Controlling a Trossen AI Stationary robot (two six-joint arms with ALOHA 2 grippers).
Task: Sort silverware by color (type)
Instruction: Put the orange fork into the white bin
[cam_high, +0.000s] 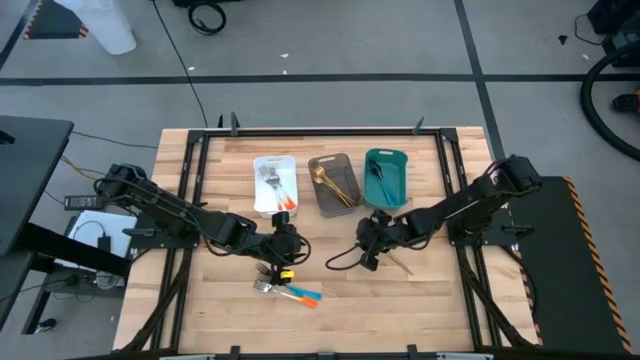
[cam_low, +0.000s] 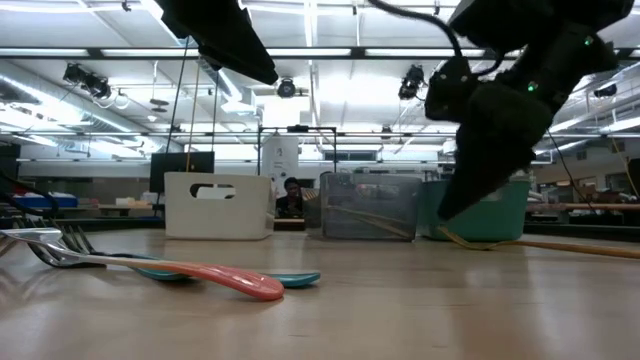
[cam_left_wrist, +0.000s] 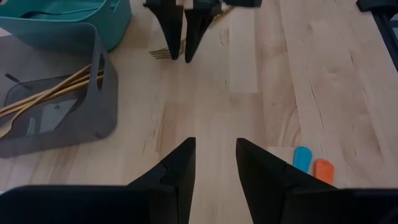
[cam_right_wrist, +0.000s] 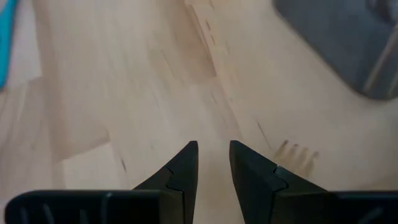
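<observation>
Nearest you, a small heap of silverware (cam_high: 285, 290) lay on the wooden surface (cam_high: 420, 310): an orange-handled piece (cam_low: 225, 277) across a blue-handled one (cam_low: 295, 281), their metal heads pointing left in the low view. Just behind that heap your left gripper (cam_high: 284, 248) hovered, its fingers (cam_left_wrist: 177, 168) a narrow gap apart and holding nothing. To its right, well apart, your right gripper (cam_high: 368, 240) hung over bare wood, fingers (cam_right_wrist: 180, 168) likewise slightly parted and empty. A gold fork (cam_right_wrist: 297, 154) lay just beside it; from the left wrist camera, that gripper's own tips partly hid the fork's tines. Farther back stood three bins in a row: the white bin (cam_high: 275, 185) with orange-handled pieces, the grey bin (cam_high: 334, 184) with gold ones, the teal bin (cam_high: 386, 178) with blue ones. Beyond the surface you had an open room with ceiling lights (cam_low: 290, 88), and a person (cam_low: 292, 198) sat between the white and grey bins in the low view.
</observation>
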